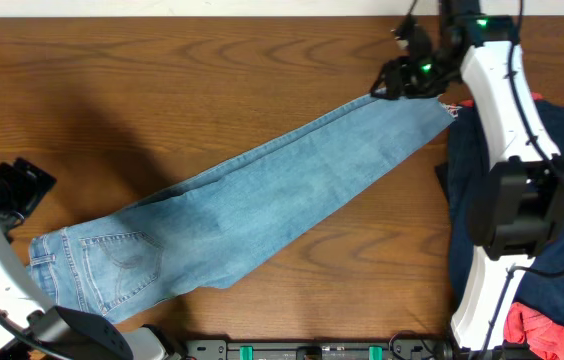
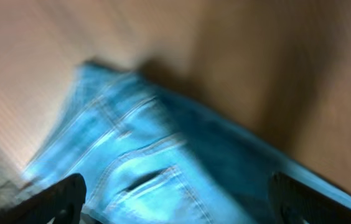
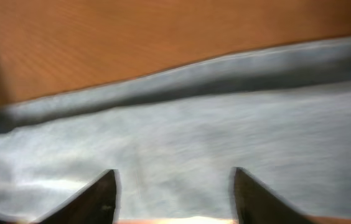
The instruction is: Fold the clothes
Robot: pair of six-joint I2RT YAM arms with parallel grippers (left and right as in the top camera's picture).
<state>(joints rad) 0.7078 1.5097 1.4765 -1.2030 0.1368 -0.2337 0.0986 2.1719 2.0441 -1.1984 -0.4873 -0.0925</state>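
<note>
Overhead view: one pair of faded light-blue jeans point(image 1: 262, 195) lies flat on the wooden table point(image 1: 212, 70). It is stretched out on a diagonal. The waist end sits at the lower left, and a stitched back pocket point(image 1: 122, 262) faces up there. The frayed hem point(image 1: 440, 108) reaches the upper right.

A dark navy garment point(image 1: 562, 180) lies at the right edge of the table, touching or just beside the hem. The right arm stands over part of it. A coral-red garment point(image 1: 540, 325) shows at the lower right corner, against the navy one.

Right gripper point(image 1: 405, 80): positioned at the hem end of the jeans, over the upper edge of the leg. The right wrist view is blurred. It shows both dark fingers point(image 3: 101, 198) spread well apart, with denim filling the space between and beyond them. The jaws are parted and no cloth is pinched between them. Contact between the fingertips and the fabric cannot be determined.

Left gripper point(image 1: 22, 188): positioned at the left edge of the table, near the waist end but apart from it. The left wrist view is heavily blurred. Two dark fingertips point(image 2: 63, 194) stand wide apart at the bottom corners, above pocket stitching. The jaws are spread wide and hold nothing.
</note>
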